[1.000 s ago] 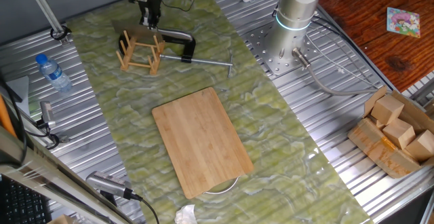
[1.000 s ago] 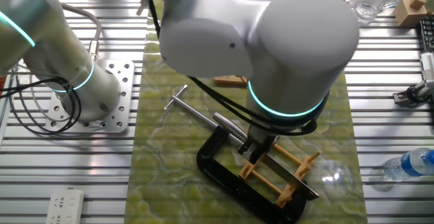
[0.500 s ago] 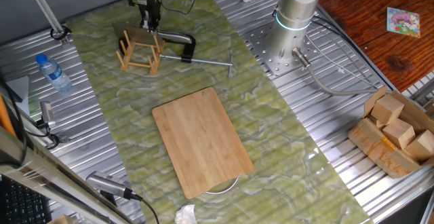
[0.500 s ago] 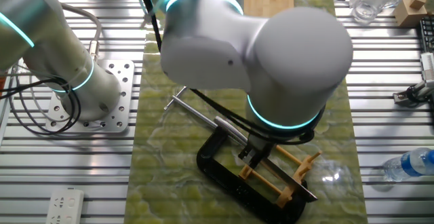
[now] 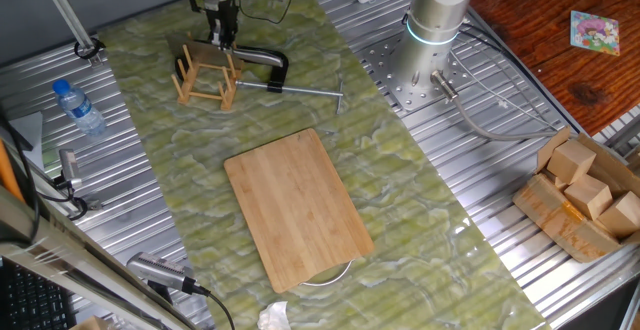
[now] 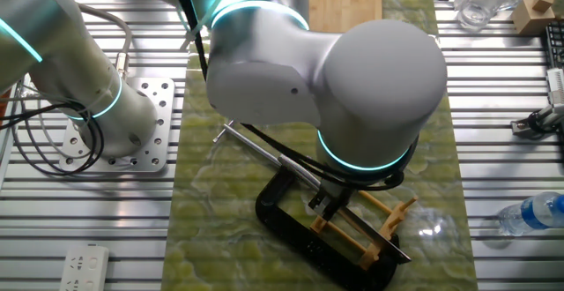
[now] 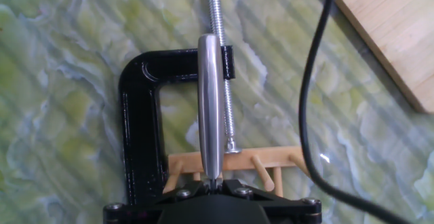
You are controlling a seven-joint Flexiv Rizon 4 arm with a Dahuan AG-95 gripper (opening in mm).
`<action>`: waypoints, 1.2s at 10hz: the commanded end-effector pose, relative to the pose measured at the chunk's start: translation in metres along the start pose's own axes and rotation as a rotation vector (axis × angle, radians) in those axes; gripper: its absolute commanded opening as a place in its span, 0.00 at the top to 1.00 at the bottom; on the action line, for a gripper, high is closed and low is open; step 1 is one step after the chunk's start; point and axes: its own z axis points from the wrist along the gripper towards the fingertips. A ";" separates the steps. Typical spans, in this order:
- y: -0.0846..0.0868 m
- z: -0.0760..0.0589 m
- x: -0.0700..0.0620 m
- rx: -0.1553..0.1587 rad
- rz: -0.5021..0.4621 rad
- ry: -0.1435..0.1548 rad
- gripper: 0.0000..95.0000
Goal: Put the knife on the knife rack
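Ribbed metal table, green marbled mat across it. On mat: bamboo cutting board centre frame, knife rack and black C-clamp upper left. Water bottle far left, off-mat.

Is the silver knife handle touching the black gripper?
Touching. In the hand view, the silver handle runs straight down into the gripper with no gap.

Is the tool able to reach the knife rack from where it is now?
Probably yes. The tool hangs right above the knife rack with the knife; only the black clamp lies close beside.
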 end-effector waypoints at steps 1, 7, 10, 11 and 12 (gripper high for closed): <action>-0.001 0.003 0.000 0.000 -0.001 0.007 1.00; 0.001 0.001 0.000 0.004 -0.028 0.008 1.00; 0.009 -0.004 0.002 0.007 -0.050 0.002 1.00; 0.012 -0.006 0.002 0.008 -0.052 0.002 1.00; 0.014 -0.007 0.002 0.008 -0.056 0.002 1.00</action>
